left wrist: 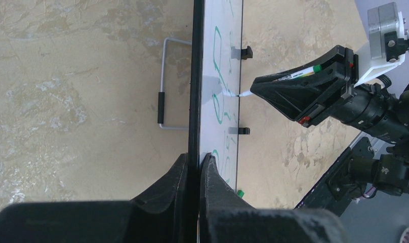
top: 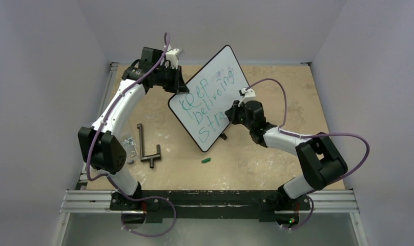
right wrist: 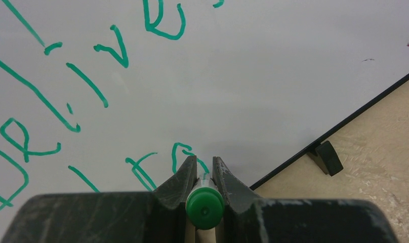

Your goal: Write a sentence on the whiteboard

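Observation:
The whiteboard (top: 220, 72) stands tilted on the tan table, and my left gripper (top: 177, 88) is shut on its black upper-left edge (left wrist: 196, 76); both jaws press that frame in the left wrist view (left wrist: 198, 161). The sentence (top: 209, 100) runs in three lines of green lettering (right wrist: 116, 50). The third line stops at "Stra". My right gripper (top: 233, 110) is shut on a green marker (right wrist: 205, 201), whose tip (left wrist: 241, 94) touches the white face (left wrist: 220, 61) at the end of that third line (right wrist: 185, 149).
A green marker cap (top: 206, 160) lies on the table in front of the board. A dark T-shaped metal tool (top: 146, 148) and small shiny parts (top: 128, 143) lie at the left. The board's wire stand (left wrist: 164, 86) and black foot (right wrist: 328, 157) rest on the table.

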Robot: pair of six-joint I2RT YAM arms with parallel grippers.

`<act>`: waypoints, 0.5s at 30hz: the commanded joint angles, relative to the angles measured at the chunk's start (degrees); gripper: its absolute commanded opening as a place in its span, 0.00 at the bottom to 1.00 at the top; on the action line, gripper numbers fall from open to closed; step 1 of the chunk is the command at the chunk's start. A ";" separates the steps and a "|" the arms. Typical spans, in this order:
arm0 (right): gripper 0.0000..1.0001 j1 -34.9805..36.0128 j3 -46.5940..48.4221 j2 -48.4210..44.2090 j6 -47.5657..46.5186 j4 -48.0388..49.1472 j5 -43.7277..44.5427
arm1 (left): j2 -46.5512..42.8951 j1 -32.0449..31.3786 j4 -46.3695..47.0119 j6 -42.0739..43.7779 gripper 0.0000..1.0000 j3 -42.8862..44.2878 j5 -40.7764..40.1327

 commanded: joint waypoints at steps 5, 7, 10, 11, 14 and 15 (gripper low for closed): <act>0.00 0.23 -0.19 -1.30 1.92 3.05 -7.10 | -1.39 1.27 -2.20 5.24 0.00 -0.80 -16.04; 0.00 0.29 0.05 -1.47 2.25 3.12 -7.82 | -1.46 1.22 -2.16 5.24 0.00 -0.83 -16.09; 0.00 0.30 0.19 -1.86 2.52 3.33 -8.25 | -1.45 1.22 -2.16 5.24 0.00 -0.84 -16.13; 0.00 0.34 0.18 -2.03 2.49 3.39 -8.27 | -1.45 1.22 -2.14 5.24 0.00 -0.83 -16.13; 0.00 0.29 0.27 -2.85 2.35 3.13 -8.06 | -1.54 1.22 -2.21 5.24 0.00 -0.79 -16.16; 0.00 0.30 0.28 -3.29 2.30 2.90 -7.94 | -1.52 1.21 -2.19 5.24 0.00 -0.78 -16.14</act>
